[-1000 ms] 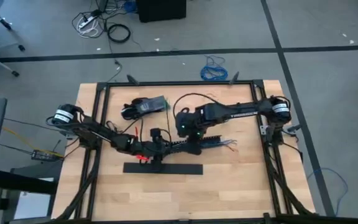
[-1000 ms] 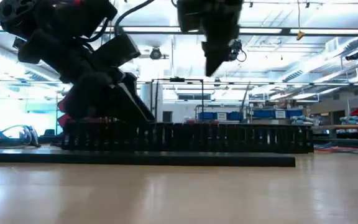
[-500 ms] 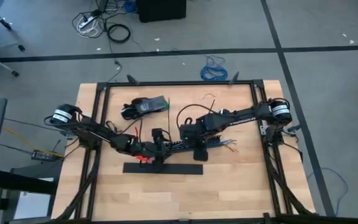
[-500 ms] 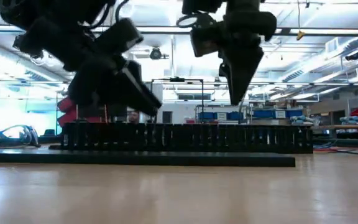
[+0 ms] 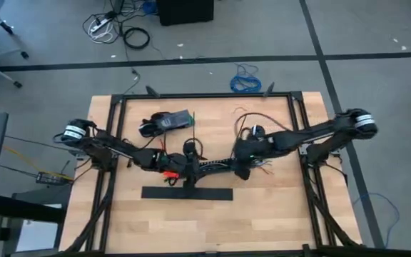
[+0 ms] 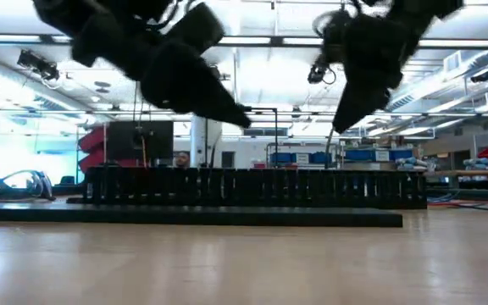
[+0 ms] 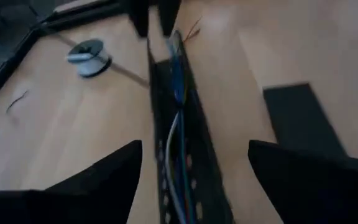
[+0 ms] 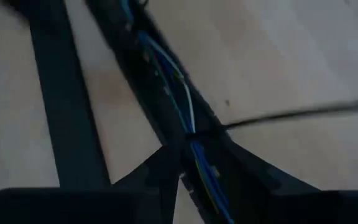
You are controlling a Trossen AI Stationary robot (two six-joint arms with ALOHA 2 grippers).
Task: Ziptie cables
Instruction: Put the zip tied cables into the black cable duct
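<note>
The cables (image 7: 178,93), blue, grey and white wires, lie along the inside of a long black slotted channel (image 5: 216,165) at mid-table. Their bare ends (image 5: 265,168) splay out past its right end. A thin black ziptie (image 8: 291,114) crosses the cables (image 8: 179,81) and sticks out sideways over the wood. My left gripper (image 5: 193,163) hovers open above the channel's left part; in its wrist view the fingers (image 7: 104,174) stand wide on either side of the channel. My right gripper (image 5: 242,163) hangs over the channel's right part, its tip (image 6: 335,131) above the channel's top edge.
A flat black strip (image 5: 188,193) lies on the wood just in front of the channel. A dark device (image 5: 166,123) sits at the far left and a small white spool (image 7: 89,53) beyond the channel. Black frame rails (image 5: 205,95) border the table.
My left gripper has risen from channel height to well above it and gone a little toward the table's right edge. My right gripper has travelled toward the right edge along the channel and come lower. The channel and cables have stayed where they were.
</note>
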